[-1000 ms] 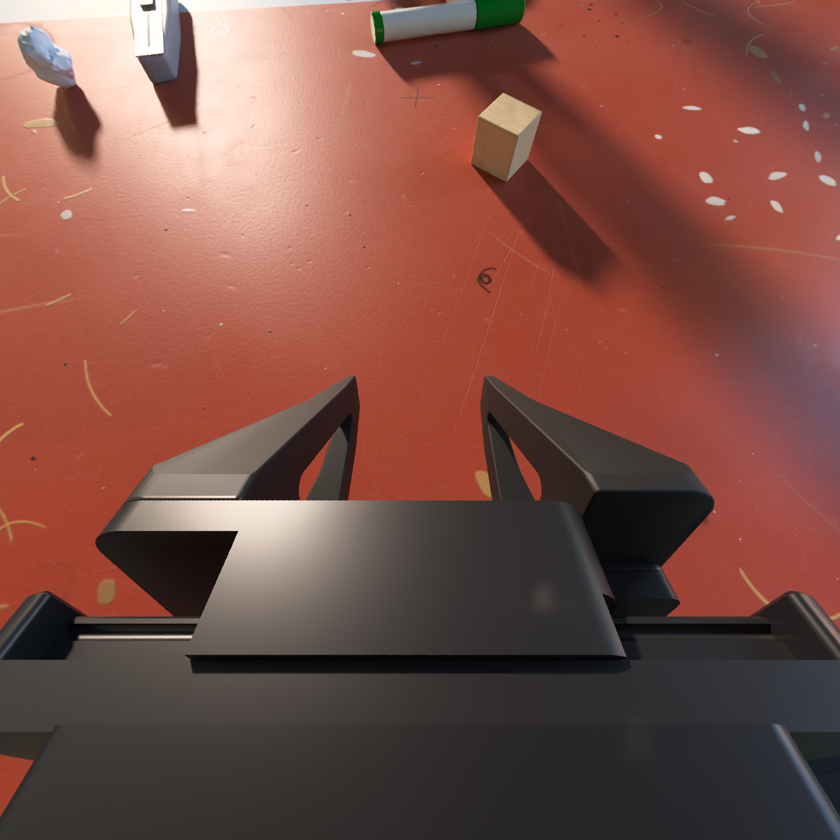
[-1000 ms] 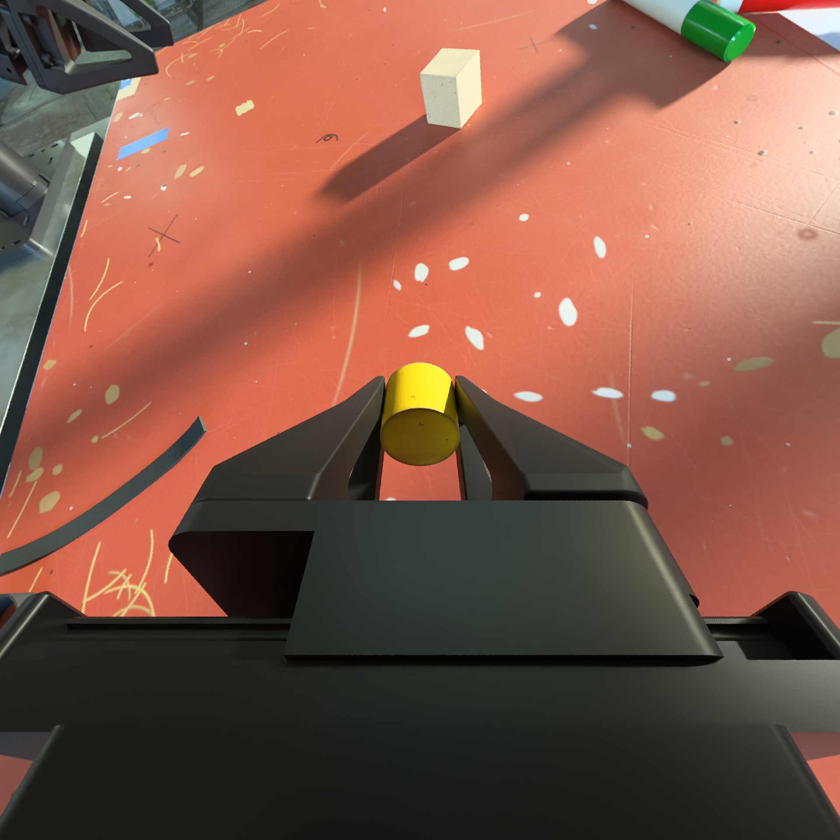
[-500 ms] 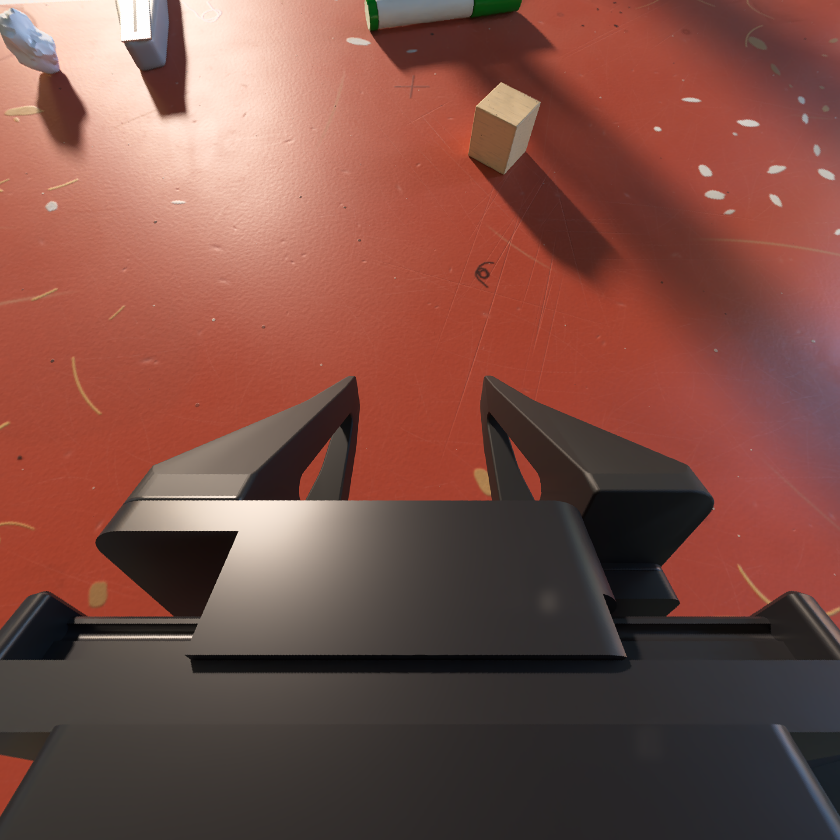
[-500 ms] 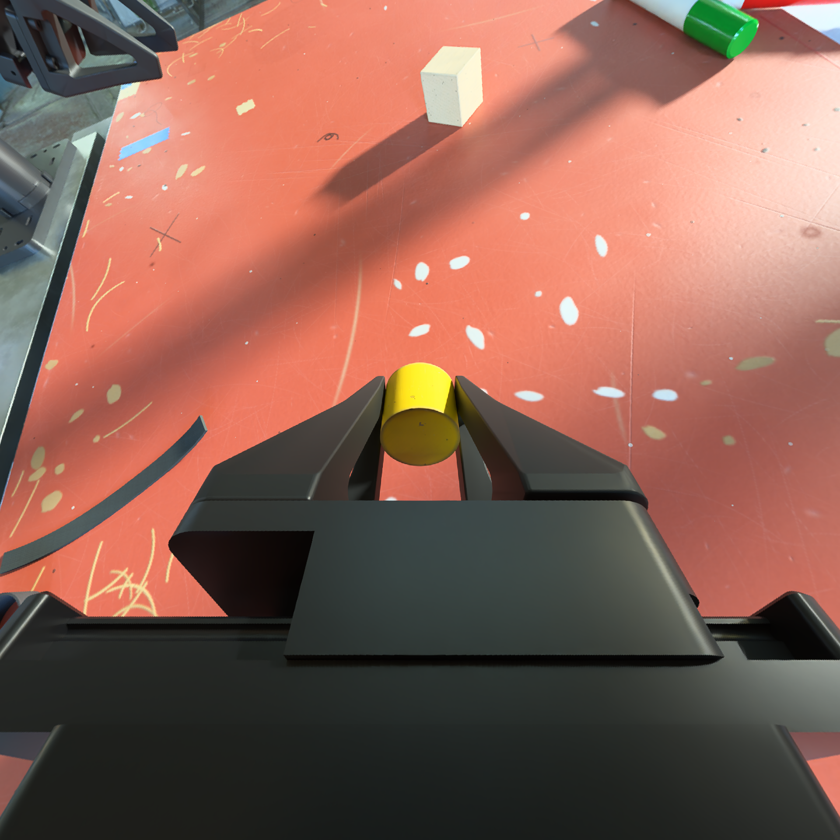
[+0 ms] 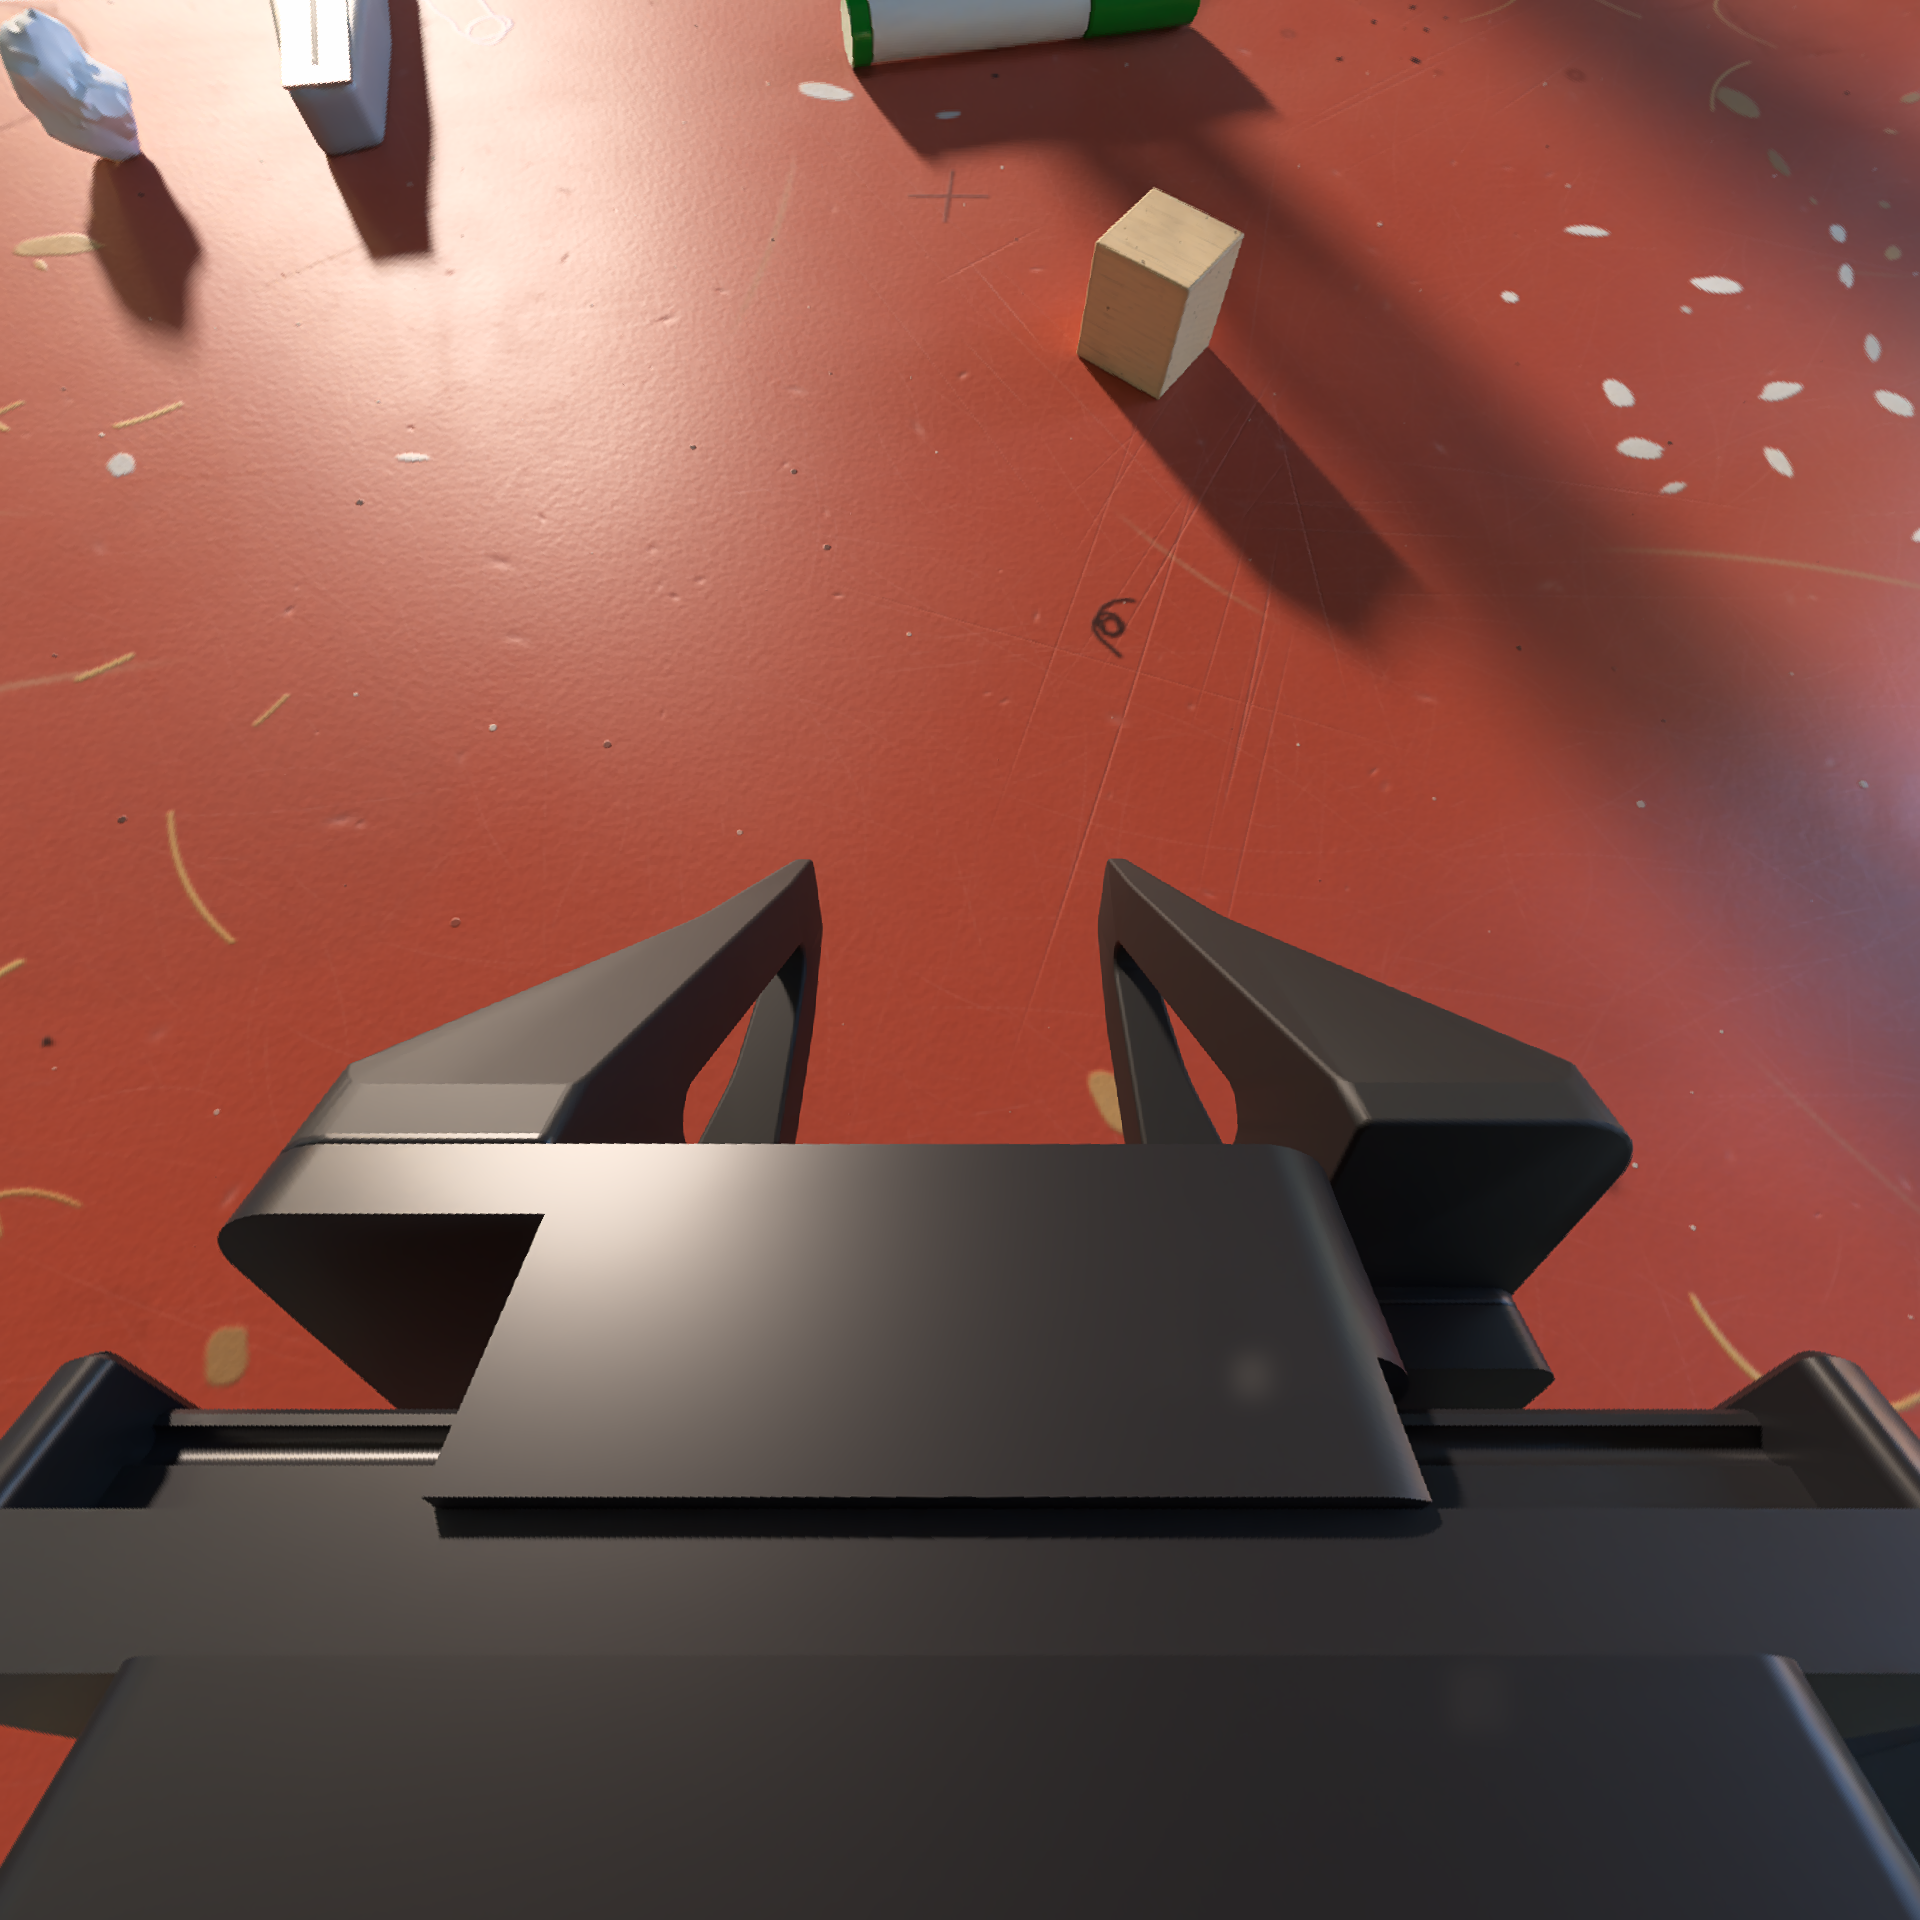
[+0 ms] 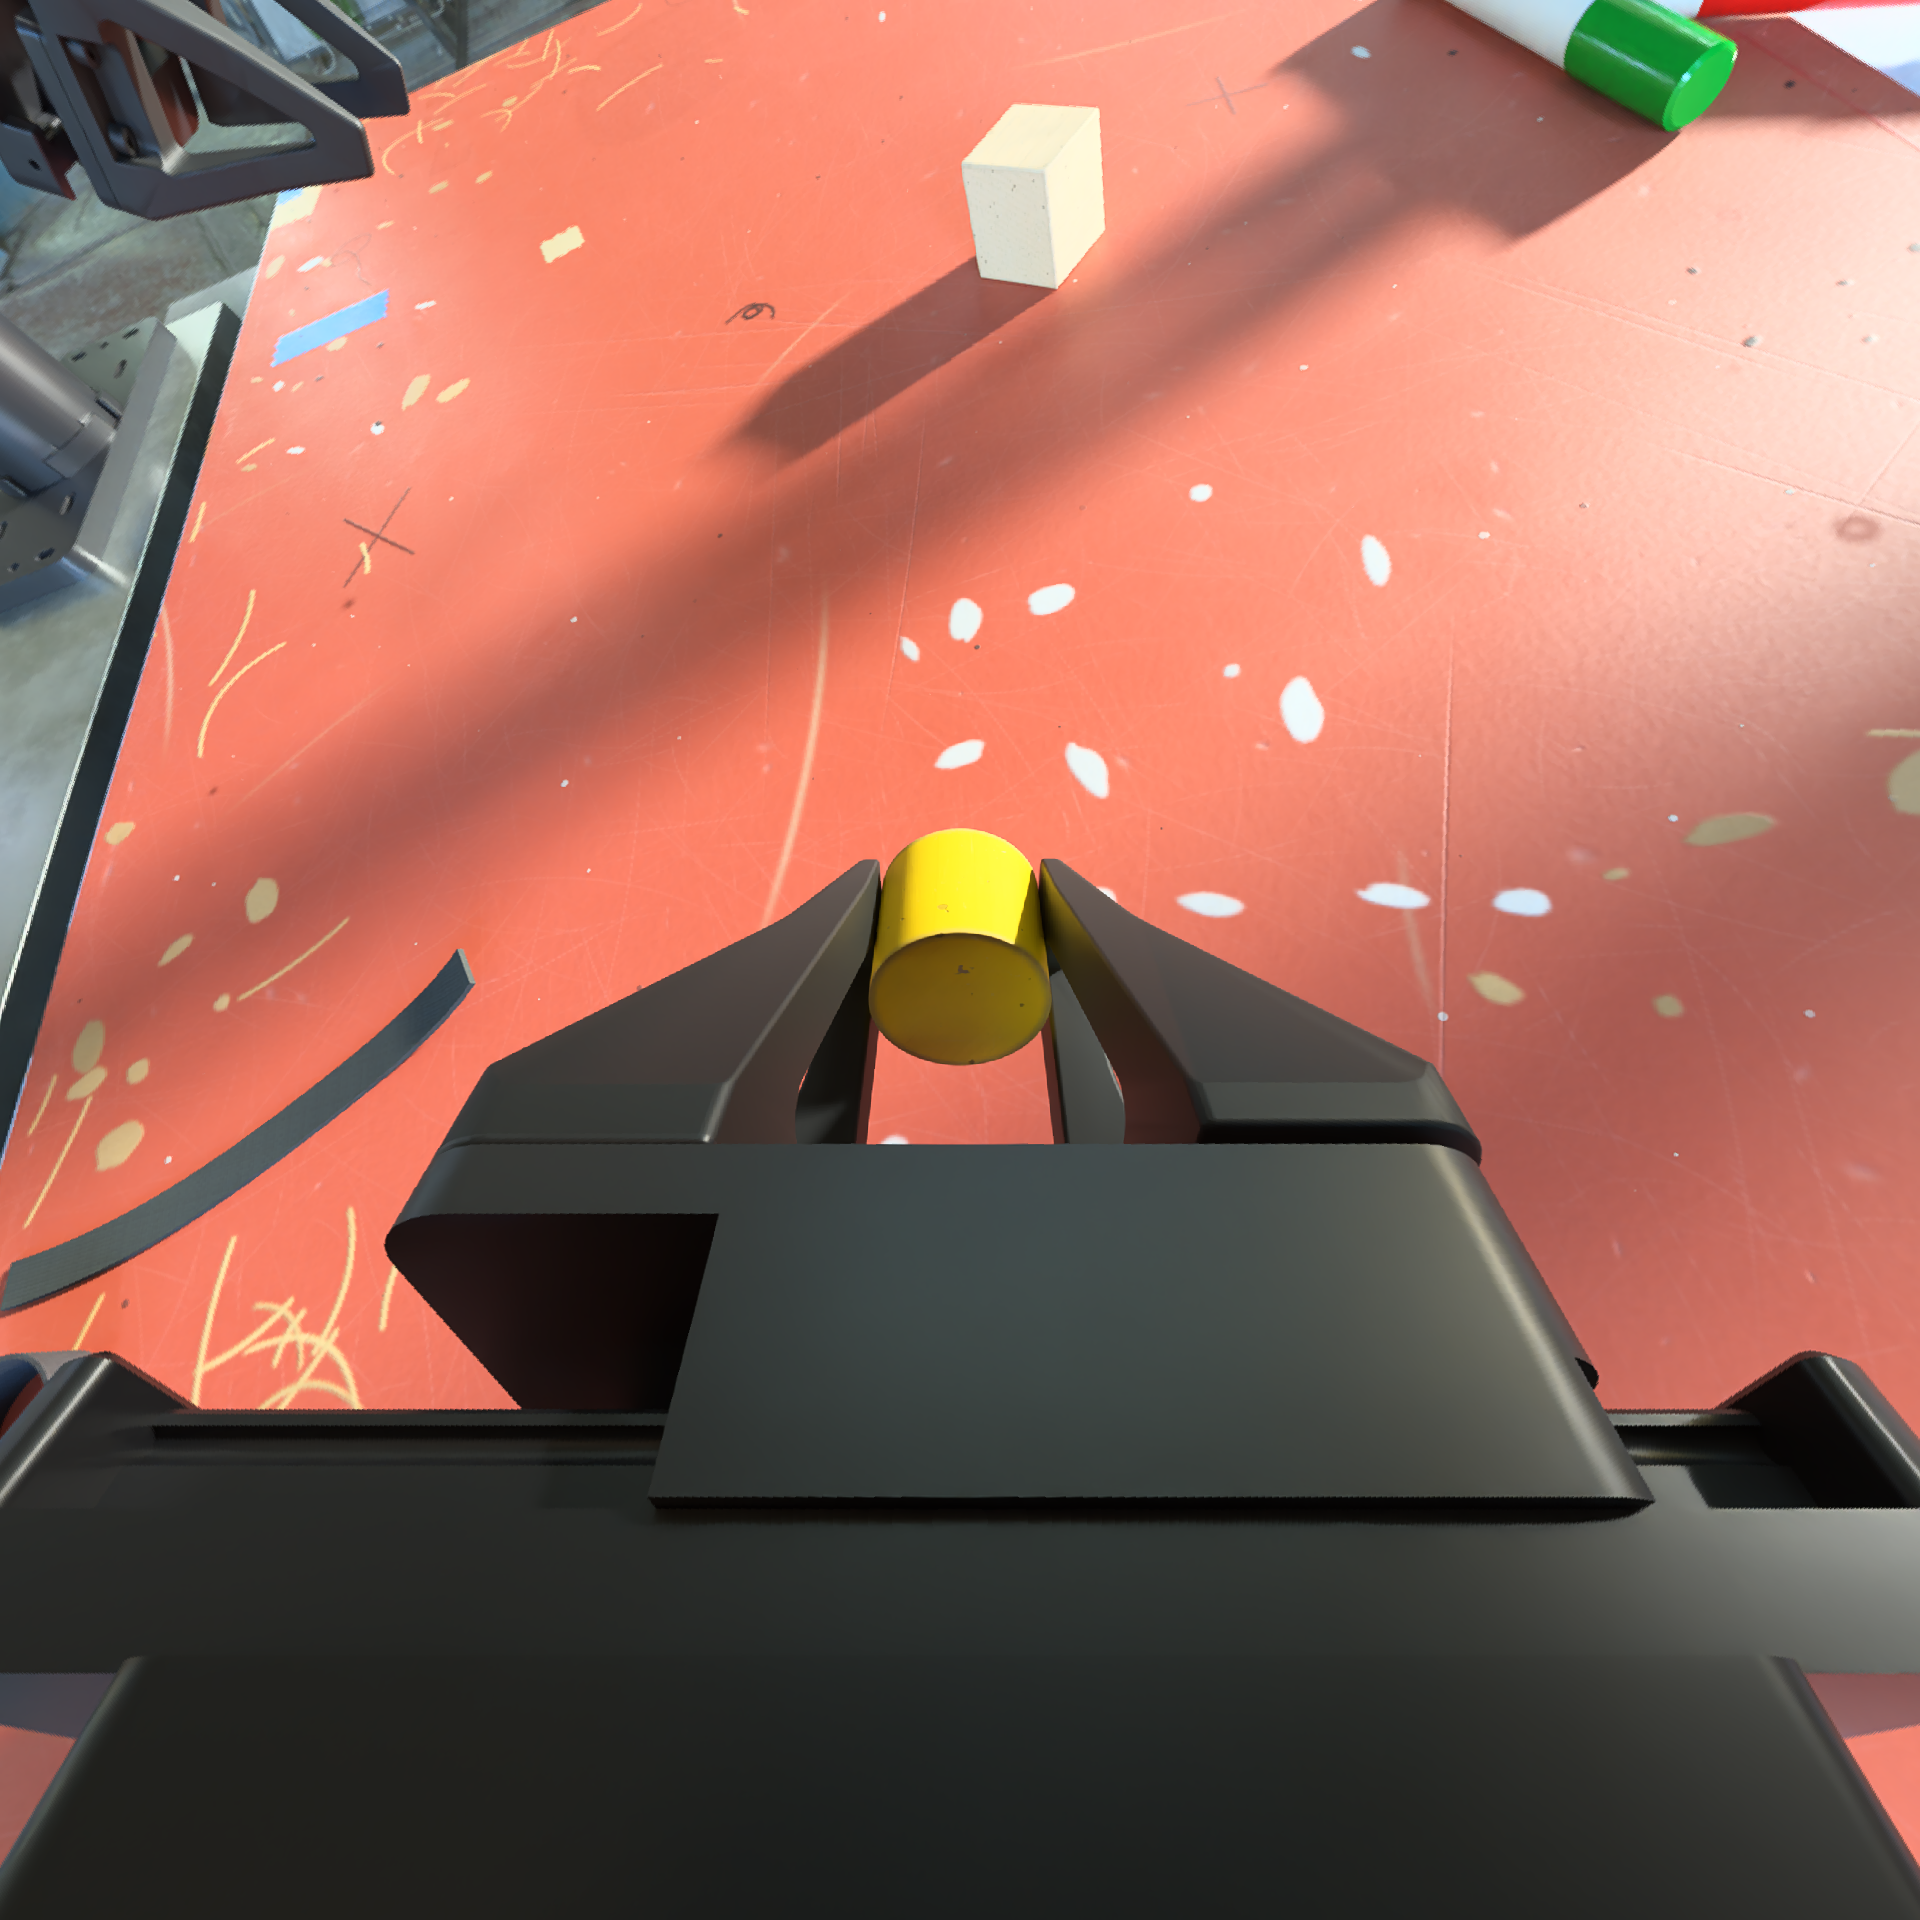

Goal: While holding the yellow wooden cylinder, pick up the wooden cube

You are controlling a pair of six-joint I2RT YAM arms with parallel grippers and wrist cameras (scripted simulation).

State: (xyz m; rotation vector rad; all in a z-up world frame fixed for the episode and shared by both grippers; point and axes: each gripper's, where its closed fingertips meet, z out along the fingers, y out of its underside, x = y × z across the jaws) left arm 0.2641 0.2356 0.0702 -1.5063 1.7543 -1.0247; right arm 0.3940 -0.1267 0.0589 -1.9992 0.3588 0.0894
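The wooden cube (image 5: 1155, 293) stands on the red table, ahead and a little right of my left gripper (image 5: 958, 883), which is open, empty and well short of it. The cube also shows in the right wrist view (image 6: 1034, 194), far ahead. My right gripper (image 6: 958, 883) is shut on the yellow wooden cylinder (image 6: 958, 951), held lying along the fingers above the table. The left gripper (image 6: 197, 114) shows at the top left of the right wrist view.
A white tube with green ends (image 5: 1013, 26) lies beyond the cube; its green cap (image 6: 1647, 57) shows in the right wrist view. A white block (image 5: 338, 68) and a crumpled white lump (image 5: 73, 88) sit far left. A dark curved strip (image 6: 249, 1143) lies near the table's left edge (image 6: 114, 675).
The left gripper has shifted slightly, so the cube sits a little higher in its view. The right gripper holds still with the cylinder.
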